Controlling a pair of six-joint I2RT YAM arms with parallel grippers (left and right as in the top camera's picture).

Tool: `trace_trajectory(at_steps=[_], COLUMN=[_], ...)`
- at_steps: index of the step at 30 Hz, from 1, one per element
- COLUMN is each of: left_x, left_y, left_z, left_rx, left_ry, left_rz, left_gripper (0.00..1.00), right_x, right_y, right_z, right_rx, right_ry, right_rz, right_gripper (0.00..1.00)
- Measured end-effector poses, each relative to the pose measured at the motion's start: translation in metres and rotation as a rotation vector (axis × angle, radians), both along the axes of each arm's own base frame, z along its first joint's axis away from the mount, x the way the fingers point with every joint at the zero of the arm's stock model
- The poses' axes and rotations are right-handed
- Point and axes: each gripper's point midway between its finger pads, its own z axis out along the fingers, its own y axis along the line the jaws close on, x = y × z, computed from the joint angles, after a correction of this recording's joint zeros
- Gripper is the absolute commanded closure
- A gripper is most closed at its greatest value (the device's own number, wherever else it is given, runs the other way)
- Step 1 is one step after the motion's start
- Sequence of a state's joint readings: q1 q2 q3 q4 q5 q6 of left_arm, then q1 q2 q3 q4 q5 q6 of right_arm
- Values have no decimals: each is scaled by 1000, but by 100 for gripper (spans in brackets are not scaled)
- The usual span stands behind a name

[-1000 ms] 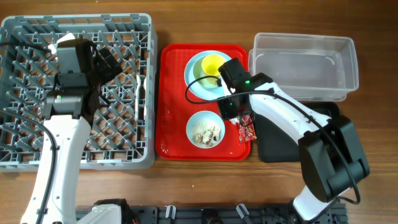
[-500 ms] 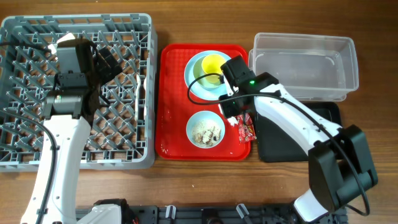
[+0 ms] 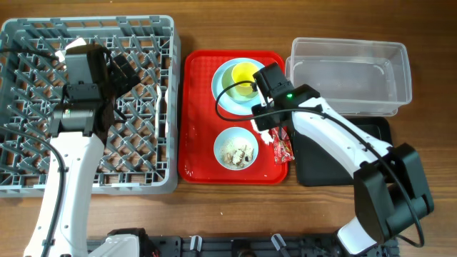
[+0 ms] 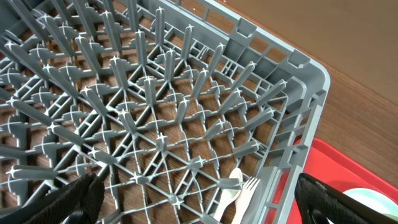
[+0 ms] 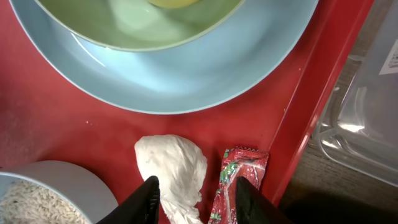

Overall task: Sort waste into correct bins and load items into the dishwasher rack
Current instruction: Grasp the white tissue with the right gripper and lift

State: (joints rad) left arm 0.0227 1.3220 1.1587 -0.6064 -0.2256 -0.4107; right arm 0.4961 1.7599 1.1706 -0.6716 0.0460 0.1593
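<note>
Red wrapper (image 5: 239, 177), tissue (image 5: 174, 168) lying at tray (image 3: 196, 107) right edge, right gripper (image 5: 198, 198) jaws half-parted straddling both, grip unclear. Spoon (image 4: 225, 198), fork (image 4: 247, 188) sitting in rack (image 3: 21, 182); left gripper (image 4: 199, 183) gaping wide. Plate (image 3: 225, 101), cup (image 3: 243, 73), bowl (image 3: 218, 146) waiting.

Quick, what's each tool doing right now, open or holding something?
Left tool: open, empty, above the rack.
Right tool: astride tissue and wrapper; grip cannot be told.
</note>
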Motion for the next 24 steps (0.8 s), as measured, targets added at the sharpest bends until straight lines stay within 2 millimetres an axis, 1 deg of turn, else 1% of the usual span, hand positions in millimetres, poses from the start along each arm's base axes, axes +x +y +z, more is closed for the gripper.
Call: trace_trajectory(at_steps=[6, 8, 11, 17, 20, 22, 24], left_x=[0, 0, 0, 0, 0, 0, 0], left_y=[0, 0, 0, 0, 0, 0, 0], left_z=[0, 0, 0, 0, 0, 0, 0], left_rx=[0, 0, 0, 0, 0, 0, 0], left_ry=[0, 0, 0, 0, 0, 0, 0], left_rz=[0, 0, 0, 0, 0, 0, 0], left_gripper=[0, 0, 0, 0, 0, 0, 0], right_x=[-11, -11, -11, -6, -7, -8, -9], right_y=[-5, -4, -2, 2, 5, 6, 7], right_z=[-17, -17, -17, -15, -15, -15, -15], right_rx=[-8, -3, 6, 18, 34, 39, 42], right_ry=[24, 24, 27, 1, 9, 12, 14], right_rz=[1, 3, 7, 34, 44, 50, 58], right_gripper=[60, 60, 58, 58, 52, 44, 42])
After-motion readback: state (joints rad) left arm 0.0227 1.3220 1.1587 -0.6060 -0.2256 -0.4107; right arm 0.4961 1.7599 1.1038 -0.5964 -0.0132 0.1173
